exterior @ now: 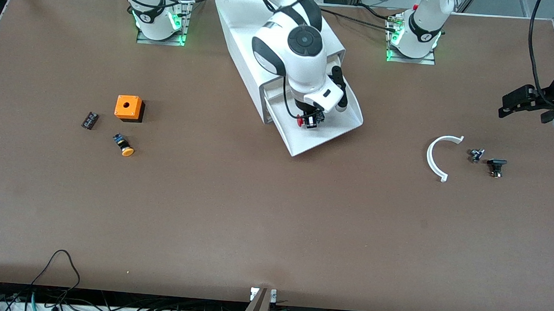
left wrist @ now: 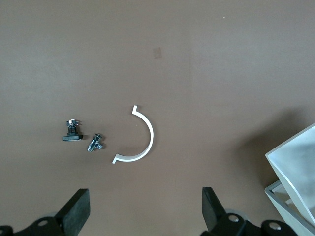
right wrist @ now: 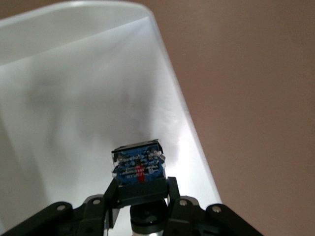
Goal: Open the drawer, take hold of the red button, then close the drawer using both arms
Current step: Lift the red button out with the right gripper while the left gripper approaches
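1. Red cap and black body mark the button (exterior: 306,121) in the front view: it sits between the fingers of the right claw (exterior: 311,121), over the pulled-out white drawer (exterior: 328,134). The cap points toward the right arm's end of the surface (exterior: 254,220), so the long axis runs roughly level and crosswise. The right arm is plainly nearer; the left claw (exterior: 521,104) waits well apart, near the left arm's end of the surface.

2. Left wrist view: the left claw (left wrist: 145,209) has its fingers wide apart, holding nothing, over a white curved strip (left wrist: 140,140) and two small black parts (left wrist: 81,140). A corner of the cabinet (left wrist: 295,162) shows; the button does not.

3. Right wrist view: the right claw (right wrist: 142,194) is clamped on the button (right wrist: 139,167), whose blue labelled underside faces the camera, with the drawer floor (right wrist: 88,98) below. My reading: a straight lift should clear the tray.
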